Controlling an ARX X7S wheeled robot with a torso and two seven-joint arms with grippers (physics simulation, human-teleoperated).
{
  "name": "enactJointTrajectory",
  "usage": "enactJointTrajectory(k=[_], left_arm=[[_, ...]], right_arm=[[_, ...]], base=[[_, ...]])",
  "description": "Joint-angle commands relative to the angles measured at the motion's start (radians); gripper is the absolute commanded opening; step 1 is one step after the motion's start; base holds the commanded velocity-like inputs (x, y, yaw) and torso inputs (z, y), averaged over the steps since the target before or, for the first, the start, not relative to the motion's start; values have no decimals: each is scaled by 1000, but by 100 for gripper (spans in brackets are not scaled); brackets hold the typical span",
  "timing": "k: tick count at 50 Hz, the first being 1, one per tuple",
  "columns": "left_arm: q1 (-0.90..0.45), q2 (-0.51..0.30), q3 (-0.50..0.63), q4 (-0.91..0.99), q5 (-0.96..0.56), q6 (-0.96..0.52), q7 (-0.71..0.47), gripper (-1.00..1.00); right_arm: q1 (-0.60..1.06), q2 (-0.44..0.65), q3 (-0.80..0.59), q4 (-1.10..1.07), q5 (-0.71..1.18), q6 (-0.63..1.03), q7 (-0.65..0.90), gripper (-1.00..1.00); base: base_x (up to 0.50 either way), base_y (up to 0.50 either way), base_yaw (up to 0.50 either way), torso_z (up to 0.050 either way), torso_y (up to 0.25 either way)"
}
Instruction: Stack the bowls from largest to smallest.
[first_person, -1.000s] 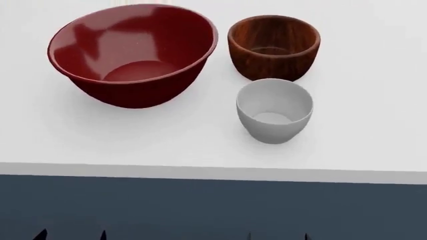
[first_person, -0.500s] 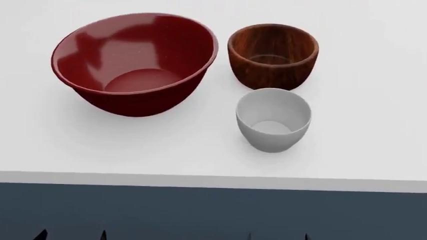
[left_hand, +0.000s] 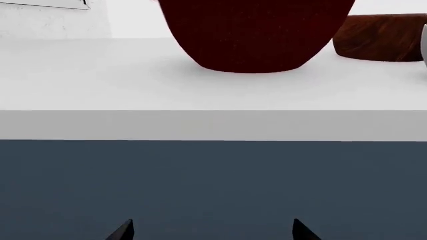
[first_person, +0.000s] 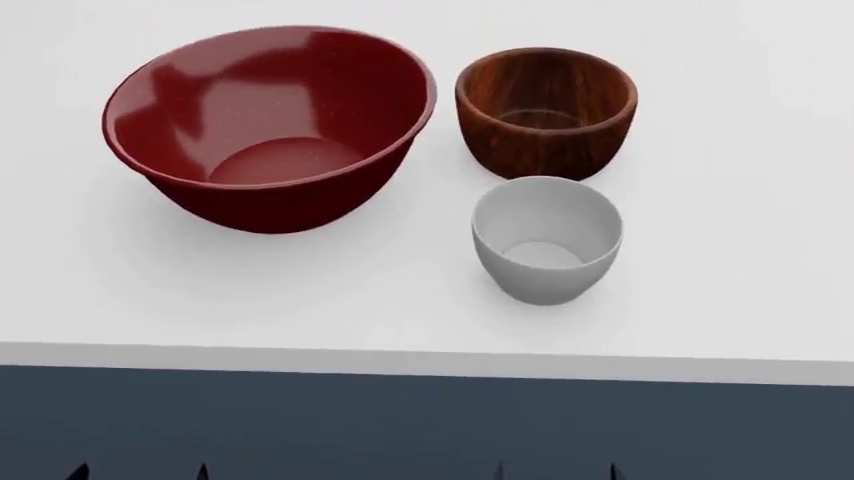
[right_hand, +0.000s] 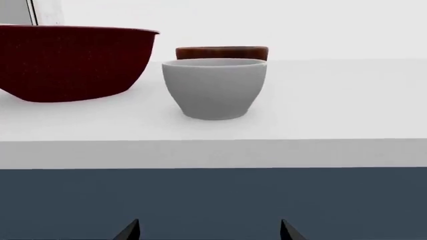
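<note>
Both pincers stand spread wide with nothing between them: the left gripper (left_hand: 210, 231) and right gripper (right_hand: 208, 231) show only dark fingertips, below the white table's (first_person: 334, 290) front edge. On it, the large glossy dark-red round bowl (first_person: 271, 125) sits at left. The medium brown wood-grain bowl (first_person: 547, 110) stands beside it (apart), and the small matte light-grey bowl (first_person: 547, 238) just in front of the brown one. No writing shows on any.
</note>
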Motion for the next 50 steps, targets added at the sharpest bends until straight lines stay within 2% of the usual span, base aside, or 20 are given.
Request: enactJointTrajectory(k=[1, 6, 8, 10, 13, 14, 17, 18, 21, 25, 29, 32, 38, 41, 43, 48, 50], left_arm=[[6, 31, -35, 0, 31, 4, 47, 100], [14, 20, -14, 30, 54, -1, 19, 100], [3, 12, -5, 95, 39, -94, 32, 100], [2, 14, -35, 189, -27, -214, 39, 100], [-52, -14, -20, 473, -42, -542, 20, 100], [-64, -20, -22, 524, -48, -601, 14, 100], [-168, -38, 2, 742, -68, -924, -6, 100], [-183, -36, 1, 757, -73, -954, -8, 100], [-286, -27, -5, 872, -99, -1196, -23, 100], [-344, -22, -26, 977, -119, -1333, -27, 100], [-336, -16, -47, 1005, -133, -1332, -19, 100], [-313, -32, -50, 1032, -145, -1272, -1, 100], [-332, -5, -104, 1036, -158, -1344, -27, 100], [-340, -7, -123, 1056, -186, -1365, -42, 100], [-352, -29, -142, 1057, -262, -1377, -97, 100], [-344, -165, -264, 1057, -727, -1361, -427, 100], [-354, -183, -286, 1056, -796, -1372, -478, 100]], right_arm=[[-3, -30, 33, 4, -40, -3, -38, 100], [-6, -19, 21, -17, -36, 10, -25, 100], [-19, -14, 16, -102, -35, 48, -17, 100], [-20, -8, 14, -207, -22, 156, -10, 100], [26, -2, 34, -473, 26, 424, 20, 100], [39, -2, 38, -501, 28, 453, 31, 100], [91, 11, 57, -639, 40, 606, 62, 100], [100, 15, 56, -651, 40, 627, 67, 100], [185, 23, 83, -782, 83, 831, 86, 100], [286, 24, 121, -881, 131, 1010, 102, 100], [286, 31, 116, -903, 143, 1043, 104, 100], [276, 40, 104, -890, 135, 1023, 108, 100], [290, 40, 118, -891, 142, 1039, 121, 100], [281, 59, 101, -875, 122, 976, 120, 100], [287, 48, 126, -871, 131, 959, 124, 100], [309, 62, 131, -855, 127, 954, 128, 100], [317, 57, 148, -847, 140, 976, 130, 100]], base=[[0, 0, 0, 0, 0], [0, 0, 0, 0, 0], [0, 0, 0, 0, 0], [0, 0, 0, 0, 0], [0, 0, 0, 0, 0], [0, 0, 0, 0, 0], [0, 0, 0, 0, 0], [0, 0, 0, 0, 0], [0, 0, 0, 0, 0], [0, 0, 0, 0, 0], [0, 0, 0, 0, 0], [0, 0, 0, 27, 0], [0, 0, 0, 37, 0], [0, 0, 0, 0, 0], [105, 0, 0, 0, 0], [477, 2, 0, 0, 0], [500, 4, 0, 0, 0]])
